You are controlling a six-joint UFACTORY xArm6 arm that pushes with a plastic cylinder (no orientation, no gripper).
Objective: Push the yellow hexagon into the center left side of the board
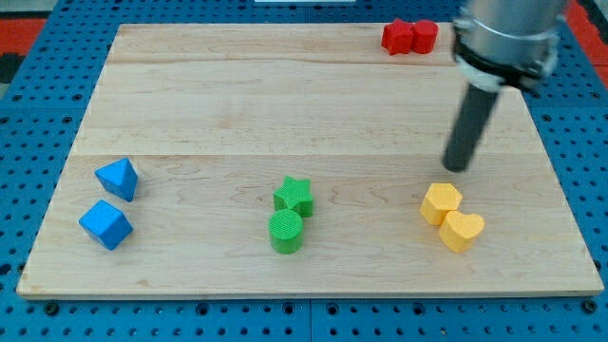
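Where the dark rod comes down from the view's top right, my tip [459, 167] sits on the wooden board [304, 95] just above the yellow hexagon [441, 203] and a little toward the view's right of it — near it, with a thin strip of wood showing between. There is no claw on this arm, only the rod, so nothing is wide, narrow or holding. The yellow hexagon lies in the lower right part of the board, touching a yellow heart-shaped block [462, 231] at its lower right. Near the bottom middle, a green star [294, 195] touches a green cylinder [286, 232] just below it. At the view's left, well apart from the yellow pair, a blue triangular block [117, 179] sits just above a blue cube-like block [104, 224]. Two red blocks [409, 37], shapes hard to tell, sit together at the top edge, beside the rod's grey housing. The board rests on a blue perforated desk [38, 114].
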